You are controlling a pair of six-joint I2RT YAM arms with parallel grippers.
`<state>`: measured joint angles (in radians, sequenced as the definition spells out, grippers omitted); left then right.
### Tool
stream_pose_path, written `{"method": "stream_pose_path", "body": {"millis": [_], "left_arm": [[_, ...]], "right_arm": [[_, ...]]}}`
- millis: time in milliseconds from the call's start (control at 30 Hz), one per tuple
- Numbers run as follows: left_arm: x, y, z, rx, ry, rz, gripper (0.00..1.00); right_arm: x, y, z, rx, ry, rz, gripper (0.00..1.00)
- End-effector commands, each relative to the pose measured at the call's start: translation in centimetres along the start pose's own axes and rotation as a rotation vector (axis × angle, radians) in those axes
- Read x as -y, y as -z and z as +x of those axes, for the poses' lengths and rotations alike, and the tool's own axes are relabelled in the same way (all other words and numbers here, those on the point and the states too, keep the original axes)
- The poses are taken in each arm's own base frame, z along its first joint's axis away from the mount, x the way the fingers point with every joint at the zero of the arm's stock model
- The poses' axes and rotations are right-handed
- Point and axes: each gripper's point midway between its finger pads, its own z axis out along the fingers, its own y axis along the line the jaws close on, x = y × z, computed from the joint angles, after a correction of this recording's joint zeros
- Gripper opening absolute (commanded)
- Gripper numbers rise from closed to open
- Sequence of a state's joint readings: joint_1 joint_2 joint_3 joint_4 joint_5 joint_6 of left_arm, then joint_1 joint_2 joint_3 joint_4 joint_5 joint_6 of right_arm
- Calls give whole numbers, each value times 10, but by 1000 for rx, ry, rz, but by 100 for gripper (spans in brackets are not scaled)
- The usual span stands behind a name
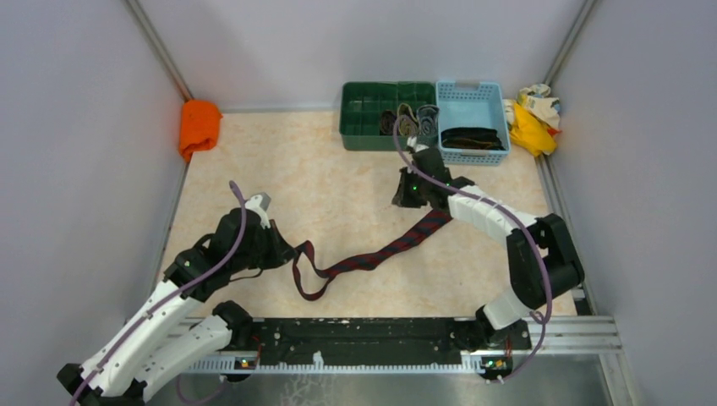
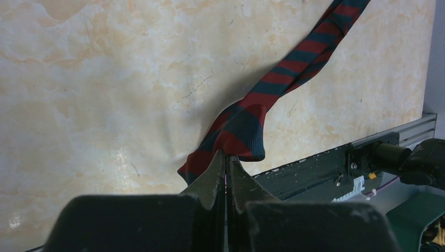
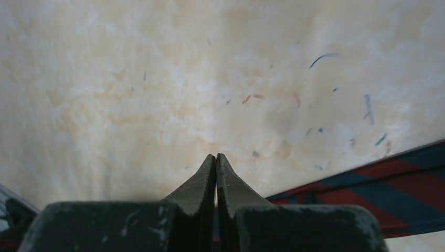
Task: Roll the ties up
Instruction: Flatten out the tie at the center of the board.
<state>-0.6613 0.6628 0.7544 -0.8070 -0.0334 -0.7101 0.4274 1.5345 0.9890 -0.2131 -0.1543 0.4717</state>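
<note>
1. Red/navy tie lies diag across mid table. Slack loop at its L end, other end goes under R arm.
2. L claw closed, pinching folded tie end at its tips. Prob the anchor to start the roll.
3. R claw closed. Tie runs just beside its fingers, can't tell if actually gripped. Likely there to stretch the strip flat.
4. Rolled ties sit in green bin. This one not rolled yet.

The tie is striped dark red and navy; the table is mottled cream marble.
</note>
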Motion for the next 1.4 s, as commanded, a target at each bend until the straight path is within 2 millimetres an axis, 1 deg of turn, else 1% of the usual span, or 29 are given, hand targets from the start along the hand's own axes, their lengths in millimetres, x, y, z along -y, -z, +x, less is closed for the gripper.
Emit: {"method": "stream_pose_path", "body": {"millis": [0, 133, 233, 333, 467, 633, 700, 800, 900, 967, 1033, 1133, 1200, 1233, 1300, 1367], "left_arm": [[10, 2, -4, 7, -19, 39, 0], [12, 1, -4, 9, -21, 51, 0], [12, 1, -7, 19, -23, 49, 0], [13, 1, -9, 22, -25, 50, 0], [14, -1, -8, 21, -25, 57, 0], [13, -2, -7, 17, -26, 54, 0], [13, -3, -6, 16, -28, 53, 0], [13, -4, -6, 18, -31, 54, 0], [14, -4, -7, 18, -31, 60, 0], [14, -3, -7, 21, -31, 61, 0], [14, -3, -8, 24, -31, 64, 0], [13, -3, -10, 36, -35, 55, 0], [12, -5, -14, 53, -34, 46, 0], [11, -7, -16, 64, -34, 38, 0], [8, -13, -20, 86, -28, 16, 2], [-1, -26, -23, 108, -27, -28, 3]], "right_arm": [[-7, -1, 56, -136, 67, 37, 0], [-11, 4, 81, -165, 50, 22, 0], [-12, 12, 98, -187, 54, 27, 0], [-11, 18, 110, -203, 50, 36, 0], [-5, 22, 132, -249, 41, 50, 0], [0, 24, 156, -300, 29, 68, 0], [-1, 24, 167, -331, 29, 69, 0], [0, 21, 182, -383, 36, 88, 0], [6, 14, 197, -430, 24, 108, 0], [6, 7, 197, -431, 21, 115, 0], [4, -1, 194, -422, 20, 117, 0], [1, -17, 186, -415, 22, 133, 0], [1, -32, 181, -405, 7, 147, 0], [0, -37, 177, -400, -4, 149, 0], [6, -49, 168, -384, -22, 169, 0], [14, -60, 159, -372, -41, 188, 0]]}}
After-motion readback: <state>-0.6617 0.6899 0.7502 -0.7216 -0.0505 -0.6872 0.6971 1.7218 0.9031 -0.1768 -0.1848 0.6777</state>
